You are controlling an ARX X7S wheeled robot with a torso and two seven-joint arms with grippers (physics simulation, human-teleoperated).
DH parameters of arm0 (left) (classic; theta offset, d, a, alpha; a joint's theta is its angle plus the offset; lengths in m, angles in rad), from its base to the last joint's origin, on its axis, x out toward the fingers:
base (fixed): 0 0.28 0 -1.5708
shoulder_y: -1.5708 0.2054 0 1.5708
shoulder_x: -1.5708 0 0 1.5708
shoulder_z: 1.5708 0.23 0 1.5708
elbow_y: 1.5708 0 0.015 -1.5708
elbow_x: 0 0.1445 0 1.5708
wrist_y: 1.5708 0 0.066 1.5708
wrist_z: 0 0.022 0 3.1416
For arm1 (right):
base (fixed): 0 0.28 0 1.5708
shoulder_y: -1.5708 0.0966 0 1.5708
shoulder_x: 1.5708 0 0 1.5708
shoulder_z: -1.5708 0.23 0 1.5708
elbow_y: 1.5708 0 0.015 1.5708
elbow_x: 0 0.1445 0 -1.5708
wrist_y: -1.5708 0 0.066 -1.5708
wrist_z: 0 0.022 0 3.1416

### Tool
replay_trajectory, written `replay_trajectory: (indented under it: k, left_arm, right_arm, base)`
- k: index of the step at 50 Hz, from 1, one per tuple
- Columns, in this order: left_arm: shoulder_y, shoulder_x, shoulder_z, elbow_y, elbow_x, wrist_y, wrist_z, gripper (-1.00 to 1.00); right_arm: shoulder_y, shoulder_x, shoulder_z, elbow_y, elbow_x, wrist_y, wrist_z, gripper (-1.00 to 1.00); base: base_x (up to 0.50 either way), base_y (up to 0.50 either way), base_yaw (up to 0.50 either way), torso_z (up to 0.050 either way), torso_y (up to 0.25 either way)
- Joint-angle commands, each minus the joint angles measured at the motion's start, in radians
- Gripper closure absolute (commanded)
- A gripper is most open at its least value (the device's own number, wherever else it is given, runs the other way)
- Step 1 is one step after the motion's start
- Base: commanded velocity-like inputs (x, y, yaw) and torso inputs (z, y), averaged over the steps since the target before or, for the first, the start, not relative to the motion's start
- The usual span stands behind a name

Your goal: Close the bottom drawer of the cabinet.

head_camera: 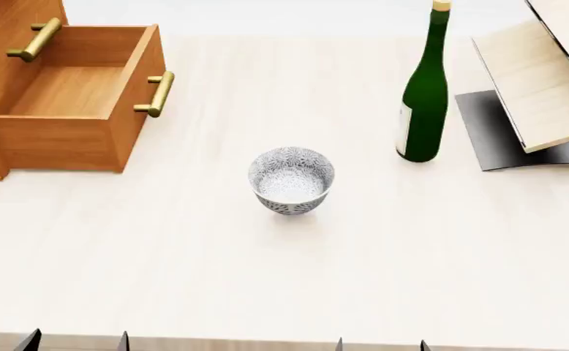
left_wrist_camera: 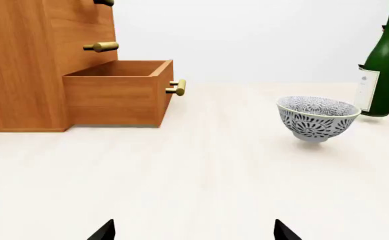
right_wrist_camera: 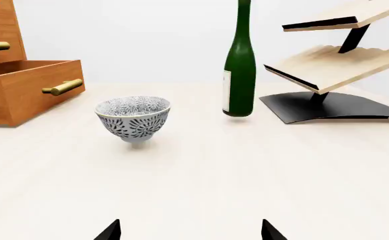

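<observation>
The orange-brown cabinet (head_camera: 1, 29) stands at the table's far left; it also shows in the left wrist view (left_wrist_camera: 21, 65). Its bottom drawer (head_camera: 70, 110) is pulled out and empty, with a brass bar handle (head_camera: 158, 93) on its front. The drawer shows in the left wrist view (left_wrist_camera: 118, 92) and the right wrist view (right_wrist_camera: 28, 87). My left gripper (head_camera: 74, 342) is open at the table's near edge, well short of the drawer. My right gripper (head_camera: 380, 345) is open and empty at the near edge, right of centre. Both also show as wide-apart black tips in the left wrist view (left_wrist_camera: 194, 231) and right wrist view (right_wrist_camera: 190, 231).
A patterned white bowl (head_camera: 292, 180) stands mid-table. A green bottle (head_camera: 425, 95) stands far right of it. A pale wood rack on a grey base (head_camera: 543, 88) is at the far right. The cabinet's middle drawer handle (head_camera: 36, 39) is above the open drawer.
</observation>
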Motion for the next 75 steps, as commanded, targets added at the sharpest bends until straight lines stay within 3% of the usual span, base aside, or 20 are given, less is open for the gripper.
replay_trajectory:
  k: [1,12,32,46,75]
  left_arm:
    - [0.01,-0.018,0.023,0.043,0.003,-0.033,-0.026,-1.0]
    - [0.003,-0.051,0.048,0.193,-0.027,-0.129,-0.077,-1.0]
    - [0.009,-0.091,0.073,0.208,-0.033,-0.13,-0.121,-1.0]
    - [-0.012,-0.117,0.067,0.341,-0.057,-0.237,-0.149,-1.0]
    - [-0.051,-0.165,0.045,0.448,-0.092,-0.347,-0.184,-1.0]
  right_arm:
    - [0.0,0.016,-0.019,-0.014,0.013,0.009,0.022,-1.0]
    - [0.002,0.051,-0.066,-0.161,0.017,0.123,0.07,-1.0]
    - [0.026,0.08,-0.09,-0.198,0.056,0.187,0.11,-1.0]
    - [0.087,0.117,-0.098,-0.297,0.072,0.323,0.124,-1.0]
    - [0.148,0.158,-0.094,-0.314,0.106,0.386,0.142,-1.0]
  base:
    - [0.0,0.0,0.0,0.0,0.0]
    - [0.0,0.0,0.0,0.0,0.0]
    - [0.0,0.0,0.0,0.0,0.0]
    - [0.0,0.0,0.0,0.0,0.0]
    - [0.0,0.0,0.0,0.0,0.0]
